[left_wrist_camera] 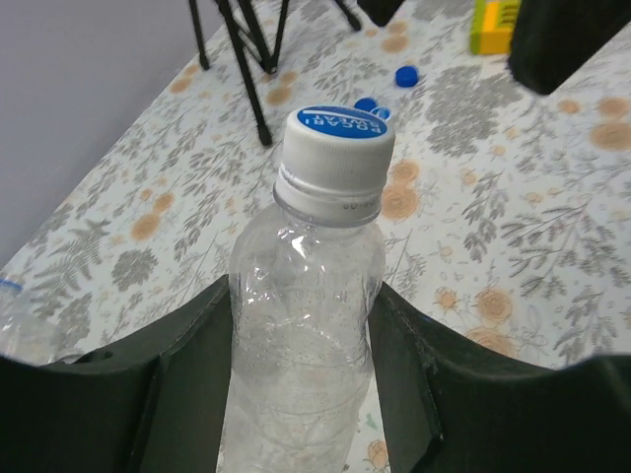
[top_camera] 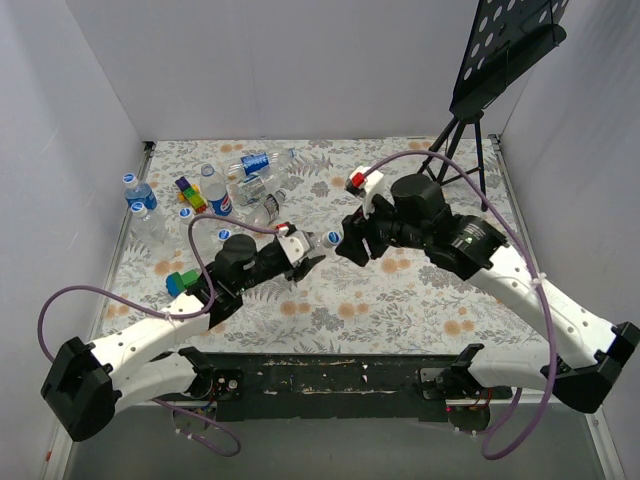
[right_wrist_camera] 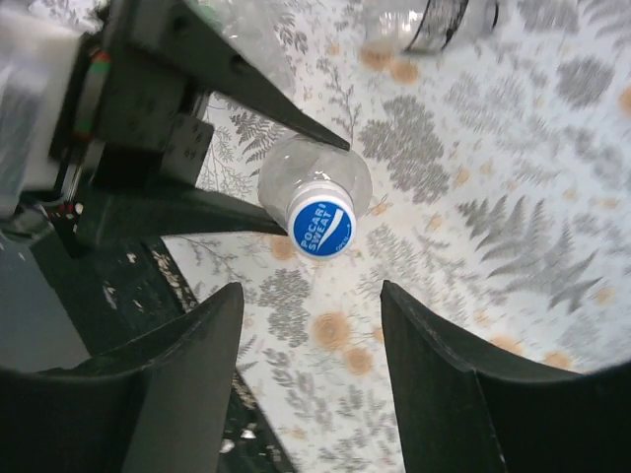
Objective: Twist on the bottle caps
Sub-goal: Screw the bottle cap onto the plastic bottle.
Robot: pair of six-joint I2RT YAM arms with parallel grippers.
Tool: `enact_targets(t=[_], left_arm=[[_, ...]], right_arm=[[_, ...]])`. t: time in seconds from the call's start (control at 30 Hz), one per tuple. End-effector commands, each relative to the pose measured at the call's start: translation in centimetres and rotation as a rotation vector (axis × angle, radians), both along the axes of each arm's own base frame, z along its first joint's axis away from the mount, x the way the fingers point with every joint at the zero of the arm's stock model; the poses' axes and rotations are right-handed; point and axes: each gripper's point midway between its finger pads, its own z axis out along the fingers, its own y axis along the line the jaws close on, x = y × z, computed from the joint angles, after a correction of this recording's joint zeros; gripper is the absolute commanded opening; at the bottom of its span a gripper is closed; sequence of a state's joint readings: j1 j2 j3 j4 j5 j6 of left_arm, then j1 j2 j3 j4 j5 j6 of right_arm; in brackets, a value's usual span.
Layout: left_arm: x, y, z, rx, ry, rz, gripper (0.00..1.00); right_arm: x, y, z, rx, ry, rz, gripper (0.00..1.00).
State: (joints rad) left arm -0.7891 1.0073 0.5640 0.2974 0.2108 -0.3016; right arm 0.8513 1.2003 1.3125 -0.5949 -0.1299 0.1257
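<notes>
My left gripper (top_camera: 308,258) is shut on a clear bottle (left_wrist_camera: 301,325), its fingers (left_wrist_camera: 187,394) pressing both sides of the body. The bottle is held out over the middle of the table, toward the right arm. A cap (left_wrist_camera: 335,148) with a blue top and white sides sits on its neck; it also shows in the top view (top_camera: 330,239). My right gripper (right_wrist_camera: 311,296) is open, facing the cap (right_wrist_camera: 322,222) end-on and a little short of it, touching nothing. Three loose blue caps (left_wrist_camera: 406,75) lie on the table beyond.
Several more bottles (top_camera: 215,190) stand and lie at the back left, among loose caps (top_camera: 186,212) and a yellow toy block (top_camera: 190,192). A green-and-blue toy (top_camera: 180,282) sits beside the left arm. A black stand (top_camera: 470,130) occupies the back right.
</notes>
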Motion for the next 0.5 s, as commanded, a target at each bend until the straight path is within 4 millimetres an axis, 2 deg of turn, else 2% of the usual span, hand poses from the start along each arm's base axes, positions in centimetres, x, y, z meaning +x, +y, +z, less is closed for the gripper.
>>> enact_targets(t=[0.0,0.1,0.23,0.47], left_arm=[[-3.8,-1.9,2.2,-0.080,0.142,-0.314,0.16],[-5.5,-2.1,2.2,-0.084,0.200,-0.443,0.16],[-6.5,-2.3,2.2,-0.080,0.231,-0.523,0.16],[-7.2,-2.4,2.1,-0.072,0.231,-0.572,0.17]], right_arm=[[-1.8,-1.2,5.2,-0.027,-0.359,0.295,0.65],[-4.0,-1.2,5.0,-0.032,-0.457,0.490,0.65],[-4.6,-1.0,4.7,-0.042,-0.542,0.592,0.68],[-5.7,-0.1,3.6,-0.058,-0.524,0.752,0.66]])
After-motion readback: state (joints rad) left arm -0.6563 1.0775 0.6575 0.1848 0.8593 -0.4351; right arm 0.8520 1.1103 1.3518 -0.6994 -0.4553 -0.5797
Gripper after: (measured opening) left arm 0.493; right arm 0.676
